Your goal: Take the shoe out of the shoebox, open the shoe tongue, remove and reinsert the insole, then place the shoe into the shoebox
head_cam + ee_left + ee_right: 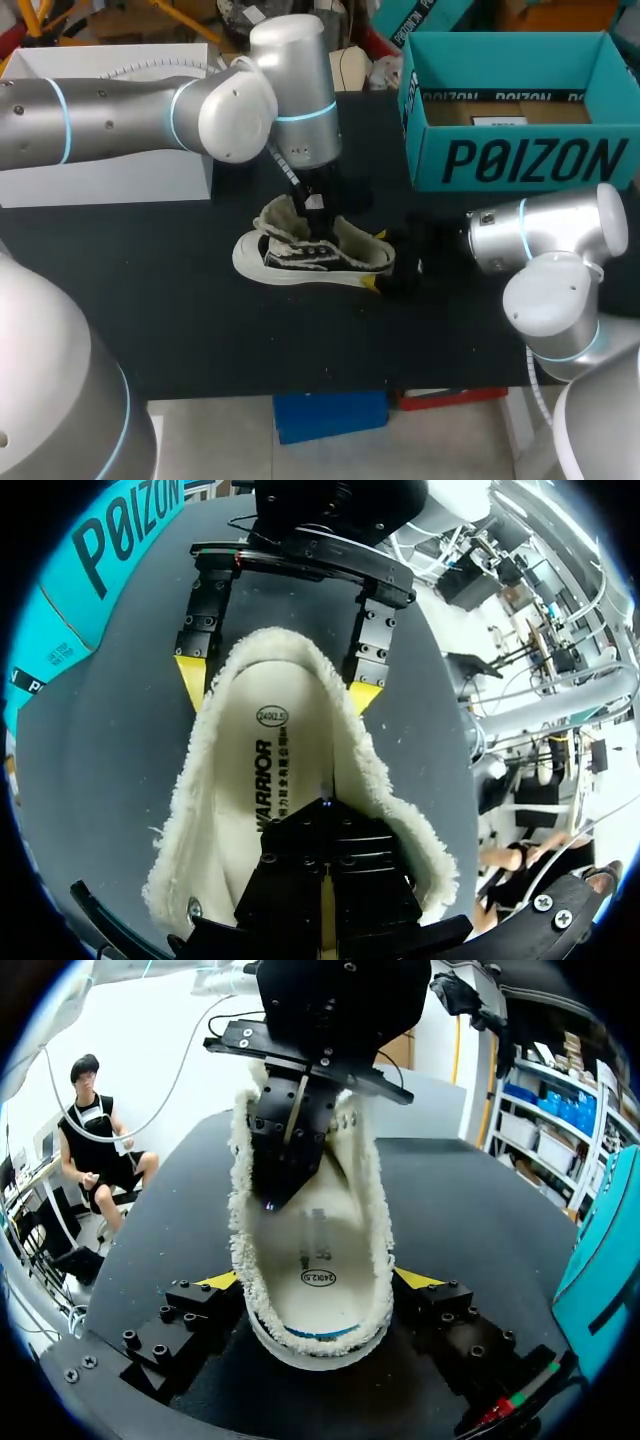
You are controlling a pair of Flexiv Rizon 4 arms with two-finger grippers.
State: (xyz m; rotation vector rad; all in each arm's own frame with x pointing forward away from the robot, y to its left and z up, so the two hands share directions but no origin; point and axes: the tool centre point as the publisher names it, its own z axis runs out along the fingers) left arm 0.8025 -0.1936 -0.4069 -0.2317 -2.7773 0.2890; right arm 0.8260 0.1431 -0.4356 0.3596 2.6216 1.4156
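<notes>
From the head view, the shoe (305, 258) lies on its sole mid-table (150, 300), toe left, and the open shoebox (520, 160) stands far right. My left gripper (318, 205) dips into the shoe's mouth and my right gripper (395, 270) sits at the heel. Left wrist: my fingers are closed together, tips down on the insole (275, 770); I cannot tell whether they pinch it. Right wrist: my yellow tips (215, 1280) stand wide, pressed against both sides of the heel
</notes>
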